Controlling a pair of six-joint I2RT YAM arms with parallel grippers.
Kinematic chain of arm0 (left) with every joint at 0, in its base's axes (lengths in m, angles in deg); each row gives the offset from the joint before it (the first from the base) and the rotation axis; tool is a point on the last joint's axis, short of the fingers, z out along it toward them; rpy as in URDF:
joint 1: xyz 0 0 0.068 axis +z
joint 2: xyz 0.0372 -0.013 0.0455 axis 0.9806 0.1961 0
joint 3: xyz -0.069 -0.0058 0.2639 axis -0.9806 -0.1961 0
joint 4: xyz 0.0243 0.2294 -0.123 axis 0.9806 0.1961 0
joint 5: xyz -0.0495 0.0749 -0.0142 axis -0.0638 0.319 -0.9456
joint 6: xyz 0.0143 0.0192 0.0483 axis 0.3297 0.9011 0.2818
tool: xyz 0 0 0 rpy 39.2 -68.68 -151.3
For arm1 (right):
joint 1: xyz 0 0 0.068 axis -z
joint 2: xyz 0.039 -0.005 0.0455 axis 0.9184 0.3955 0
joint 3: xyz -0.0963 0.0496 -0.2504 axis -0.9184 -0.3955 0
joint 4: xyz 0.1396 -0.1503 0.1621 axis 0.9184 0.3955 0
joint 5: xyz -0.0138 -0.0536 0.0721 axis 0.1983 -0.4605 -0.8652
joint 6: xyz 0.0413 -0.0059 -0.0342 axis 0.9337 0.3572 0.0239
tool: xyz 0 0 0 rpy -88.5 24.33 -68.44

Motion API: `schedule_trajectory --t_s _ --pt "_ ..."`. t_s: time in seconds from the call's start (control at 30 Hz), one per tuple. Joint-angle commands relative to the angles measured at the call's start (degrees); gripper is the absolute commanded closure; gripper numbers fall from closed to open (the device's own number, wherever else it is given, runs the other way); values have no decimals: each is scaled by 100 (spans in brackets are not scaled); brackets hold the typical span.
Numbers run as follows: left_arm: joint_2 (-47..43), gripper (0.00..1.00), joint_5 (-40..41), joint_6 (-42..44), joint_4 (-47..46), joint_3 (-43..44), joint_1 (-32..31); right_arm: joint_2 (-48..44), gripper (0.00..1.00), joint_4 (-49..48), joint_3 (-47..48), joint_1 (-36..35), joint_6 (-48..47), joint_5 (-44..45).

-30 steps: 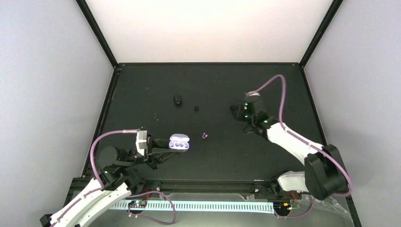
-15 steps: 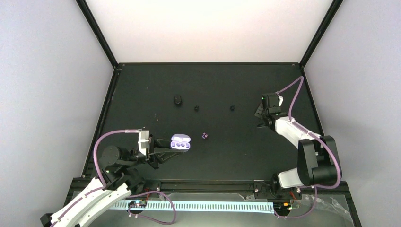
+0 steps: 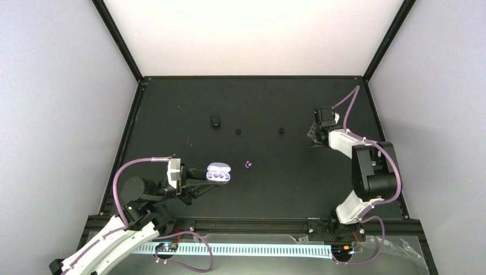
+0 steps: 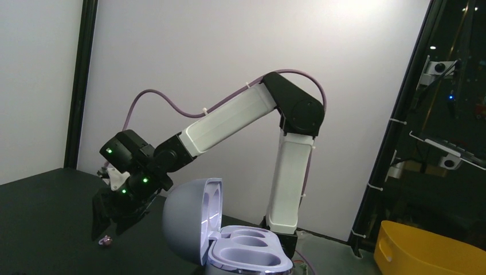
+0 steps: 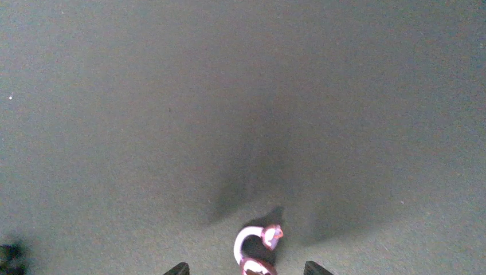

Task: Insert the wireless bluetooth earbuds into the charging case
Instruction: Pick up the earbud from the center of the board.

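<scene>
My left gripper is shut on the open lilac charging case, holding it at the front left. Its lid stands up and its wells are empty in the left wrist view. Two black earbuds lie at mid-back. A purple-and-white earbud lies mid-table. My right gripper is open, low over the table at the right. In the right wrist view a purple-and-white hooked earbud lies on the mat between its spread fingertips. The top view hides that spot.
A closed black case sits at the back left of the mat. The black frame rails edge the table. A yellow bin stands off the table behind the right arm's base.
My right arm has swung right and back, folding its elbow, and uncovered the right-hand black earbud. My left gripper and the case have not moved.
</scene>
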Motion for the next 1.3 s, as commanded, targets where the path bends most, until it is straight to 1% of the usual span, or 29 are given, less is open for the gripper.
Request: schedule_trajectory --t_s 0.0,0.17,0.57,1.27 --pt "-50 98 53 88 -12 54 -25 224 49 163 346 36 -16 -41" --pt "-12 99 55 89 -62 50 -20 389 52 297 477 29 23 -154" --pt "-3 98 55 121 -65 24 -25 610 62 445 603 41 1 -372" --pt "-137 98 85 117 -45 -47 -31 689 79 624 682 41 -162 -382"
